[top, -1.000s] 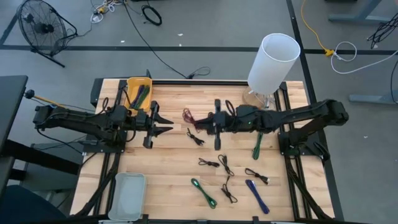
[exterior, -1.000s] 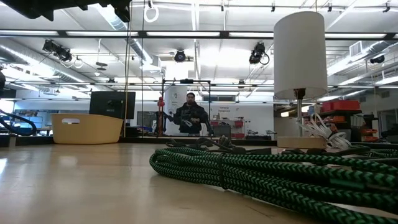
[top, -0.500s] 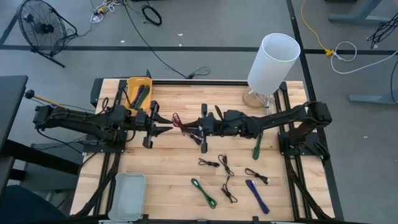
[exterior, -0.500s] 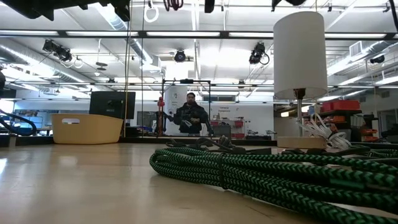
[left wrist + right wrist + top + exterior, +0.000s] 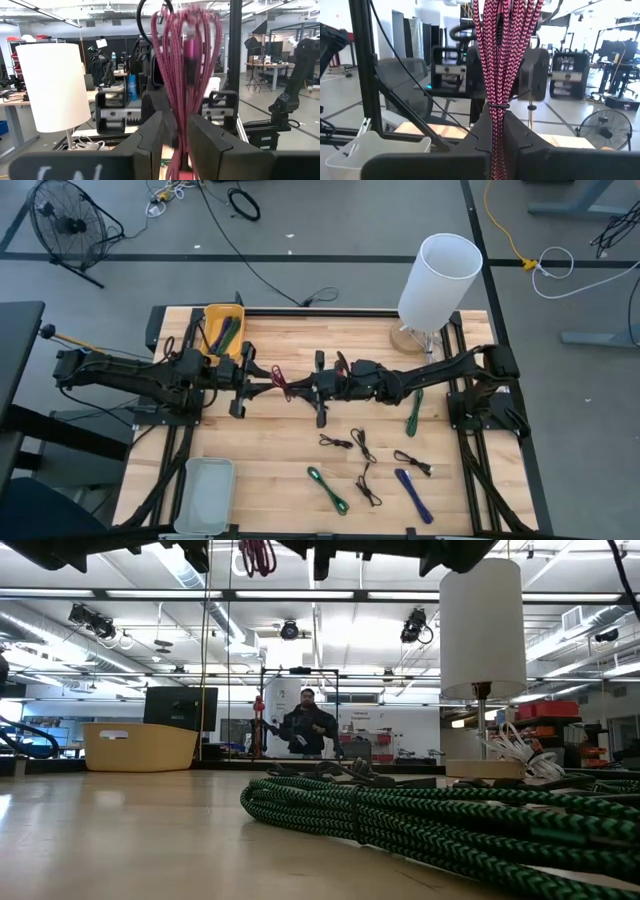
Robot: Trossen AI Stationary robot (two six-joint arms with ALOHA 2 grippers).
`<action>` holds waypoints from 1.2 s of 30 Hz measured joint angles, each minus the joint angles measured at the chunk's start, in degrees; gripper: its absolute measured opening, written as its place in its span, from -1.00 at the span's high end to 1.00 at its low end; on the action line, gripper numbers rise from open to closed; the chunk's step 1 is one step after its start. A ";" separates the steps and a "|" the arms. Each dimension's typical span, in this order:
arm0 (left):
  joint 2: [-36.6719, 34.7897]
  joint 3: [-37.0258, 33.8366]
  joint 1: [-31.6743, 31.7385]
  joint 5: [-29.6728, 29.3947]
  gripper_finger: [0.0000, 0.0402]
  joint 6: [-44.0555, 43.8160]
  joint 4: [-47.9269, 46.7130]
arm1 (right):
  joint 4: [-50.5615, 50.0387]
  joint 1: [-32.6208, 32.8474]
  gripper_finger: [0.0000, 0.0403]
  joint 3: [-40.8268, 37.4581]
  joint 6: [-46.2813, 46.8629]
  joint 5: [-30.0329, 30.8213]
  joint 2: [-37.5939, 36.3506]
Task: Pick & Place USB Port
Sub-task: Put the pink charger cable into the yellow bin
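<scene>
Nearest the low camera, a coiled green braided cable lies on the wooden worktop, filling the foreground of that view. From above, more cables lie on the near part of the worktop — a green one, a blue one and several small black ones — with a pale grey tray at the near left corner.

Above mid-worktop the two arms meet. The right tool is clenched on a bundled red braided USB cable, held in the air off the surface; in the right wrist view the cable rises as a tight looped bundle from between the closed dark fingers. The left tool is released, its jaws spread, with the cable's loops right at them; in the left wrist view the red bundle hangs in the gap between the two separated fingers, blurred. Whether those fingers touch it cannot be told.

Farther back, a yellow bin holding cables sits at the far left of the worktop, and a white lamp stands at the far right — its shade is tall in the low view. Beyond the worktop a person stands in the room.
</scene>
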 joint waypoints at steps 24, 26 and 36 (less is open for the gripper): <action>0.00 0.00 0.00 -0.01 0.53 0.02 0.07 | -0.51 -1.13 0.95 0.00 1.93 0.12 0.39; 0.00 0.00 0.00 0.00 0.53 0.04 0.09 | -0.55 -0.89 0.95 0.00 2.36 0.13 0.39; 0.00 0.00 -0.02 -2.29 0.53 -0.04 0.51 | -1.56 -0.23 0.97 0.00 2.73 0.35 0.33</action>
